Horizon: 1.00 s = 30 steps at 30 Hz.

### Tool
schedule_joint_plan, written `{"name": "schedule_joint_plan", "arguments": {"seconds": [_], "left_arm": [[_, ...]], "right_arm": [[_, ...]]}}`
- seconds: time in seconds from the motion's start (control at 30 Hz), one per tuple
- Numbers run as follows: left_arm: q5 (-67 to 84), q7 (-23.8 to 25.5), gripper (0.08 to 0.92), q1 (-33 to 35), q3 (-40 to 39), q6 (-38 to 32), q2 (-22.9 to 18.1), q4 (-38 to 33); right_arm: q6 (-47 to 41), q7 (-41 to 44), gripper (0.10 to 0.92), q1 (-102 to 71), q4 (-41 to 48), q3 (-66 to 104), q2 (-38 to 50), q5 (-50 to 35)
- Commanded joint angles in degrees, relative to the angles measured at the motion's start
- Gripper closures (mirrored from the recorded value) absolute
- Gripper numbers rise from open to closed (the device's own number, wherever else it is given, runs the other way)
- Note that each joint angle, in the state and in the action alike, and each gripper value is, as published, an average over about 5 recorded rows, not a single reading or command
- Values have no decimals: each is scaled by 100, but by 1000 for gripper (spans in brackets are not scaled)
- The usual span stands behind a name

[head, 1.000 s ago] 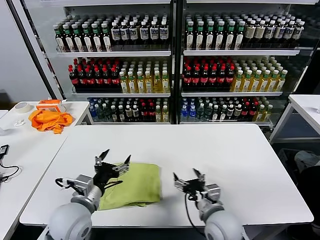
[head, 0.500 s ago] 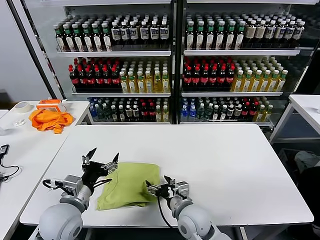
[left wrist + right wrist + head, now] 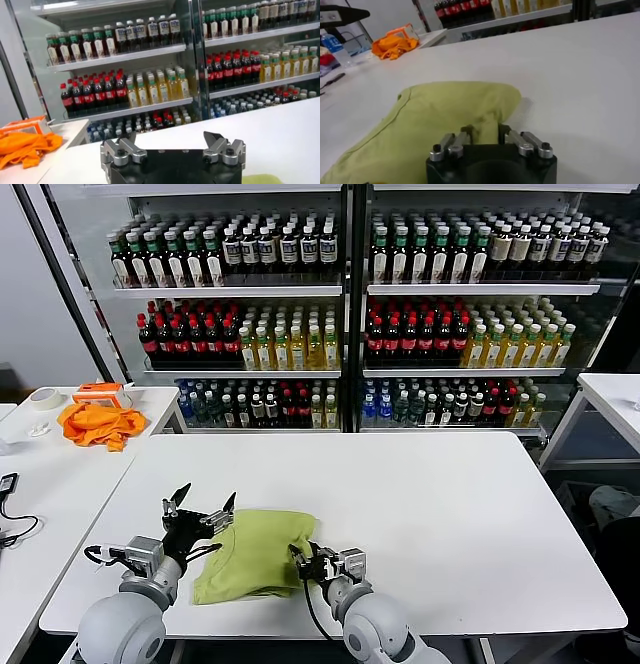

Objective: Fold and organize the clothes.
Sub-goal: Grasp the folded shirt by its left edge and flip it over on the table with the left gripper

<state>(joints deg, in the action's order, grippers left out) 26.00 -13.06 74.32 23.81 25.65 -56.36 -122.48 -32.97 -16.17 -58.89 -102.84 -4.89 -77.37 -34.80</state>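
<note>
The clothes, a lime-green T-shirt (image 3: 250, 552), lie folded on the white table (image 3: 450, 504) near its front edge. My right gripper (image 3: 303, 557) sits low at the shirt's right edge. In the right wrist view its jaws (image 3: 485, 129) are pinched on a raised fold of the green fabric (image 3: 445, 112). My left gripper (image 3: 207, 496) hovers over the shirt's left edge, open, with nothing between its fingers. In the left wrist view the left gripper (image 3: 166, 140) stands wide apart above the table, and a sliver of the shirt (image 3: 260, 179) shows.
An orange cloth (image 3: 98, 424), an orange box and a tape roll (image 3: 43, 397) lie on a side table at the left. Shelves of bottles (image 3: 340, 334) fill the back behind the table. Another white table (image 3: 615, 399) stands at the right.
My right gripper moved left from beside the shirt to its right edge and closed its jaws on the fabric. My left gripper shifted slightly left and stayed open.
</note>
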Motion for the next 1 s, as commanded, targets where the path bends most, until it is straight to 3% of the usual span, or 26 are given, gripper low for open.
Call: {"name": "schedule_joint_plan", "arguments": {"seconds": [0.03, 0.23, 0.33, 0.63, 1.0], "left_arm": [[12, 17, 177, 17, 33, 41, 5, -4], [32, 37, 177, -4, 22, 56, 14, 5], [13, 53, 177, -23, 8, 44, 12, 30], [-67, 90, 177, -54, -67, 21, -54, 91], [-162, 139, 177, -99, -156, 24, -68, 225]], "right_arm": [[3, -118, 674, 76, 27, 176, -4, 22], [20, 12, 841, 224, -125, 837, 209, 126], [43, 113, 886, 239, -184, 1199, 439, 148], [165, 246, 890, -487, -454, 2013, 1021, 258], [767, 718, 887, -852, -673, 2405, 1046, 878]]}}
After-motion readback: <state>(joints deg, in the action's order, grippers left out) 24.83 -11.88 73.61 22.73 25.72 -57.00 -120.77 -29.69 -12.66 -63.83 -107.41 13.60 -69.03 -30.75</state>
